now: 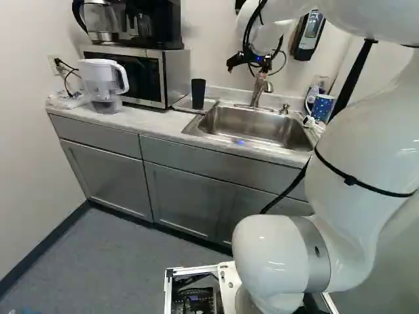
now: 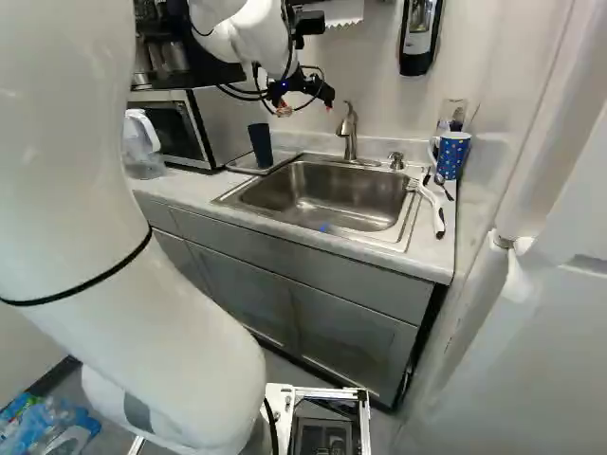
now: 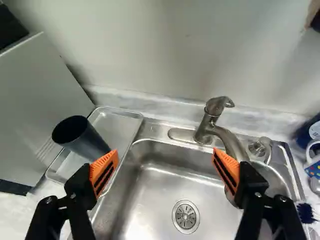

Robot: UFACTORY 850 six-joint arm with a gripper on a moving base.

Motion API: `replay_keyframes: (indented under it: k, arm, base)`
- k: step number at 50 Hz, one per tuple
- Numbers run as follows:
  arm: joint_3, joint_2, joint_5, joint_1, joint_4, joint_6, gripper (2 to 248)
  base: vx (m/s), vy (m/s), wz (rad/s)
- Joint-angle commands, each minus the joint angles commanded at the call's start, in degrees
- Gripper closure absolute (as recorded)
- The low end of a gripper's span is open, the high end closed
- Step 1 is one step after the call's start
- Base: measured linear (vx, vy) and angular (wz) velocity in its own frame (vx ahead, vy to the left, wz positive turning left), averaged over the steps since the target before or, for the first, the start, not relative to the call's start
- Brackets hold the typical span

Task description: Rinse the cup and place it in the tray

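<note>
Along the sink [image 3: 155, 131] edge nearest the microwave [image 1: 162, 72]: cup [image 3: 89, 141] upright in tray [image 3: 119, 125] | gripper [image 3: 165, 154] over the sink, fingers spread, grasping nothing | step: likely placed (rinse unproven, no water shows) | next: if rinsed, retreat; otherwise grasp cup

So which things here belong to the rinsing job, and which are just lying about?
For the job, probably:
tall dark tapered cup
shallow rectangular metal tray
silver stainless-steel sink
curved silver metal faucet

Just lying about:
blue white-dotted mug
white-topped clear plastic pitcher
boxy silver-and-black microwave
</note>
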Motion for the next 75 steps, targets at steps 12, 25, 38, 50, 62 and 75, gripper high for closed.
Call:
replay_keyframes:
  k: [12,25,38,50,62,75]
  arm:
    - [2.1,2.1,-2.7,-0.2,0.0,0.0,3]
    - [3.6,3.7,-5.6,-0.3,0.0,0.0,3]
    - [4.7,4.8,-8.7,-0.6,0.0,0.0,3]
    - [5.3,5.4,-12.0,-1.2,0.0,0.0,3]
    - [5.6,5.8,-15.4,-2.1,0.0,0.0,3]
    - [5.8,6.0,-19.1,-3.4,0.0,0.0,3]
  base:
    - [0.0,0.0,0.0]
    - [0.0,0.0,0.0]
    - [0.0,0.0,0.0]
    - [0.0,0.0,0.0]
    - [0.0,0.0,0.0]
    - [0.0,0.0,0.0]
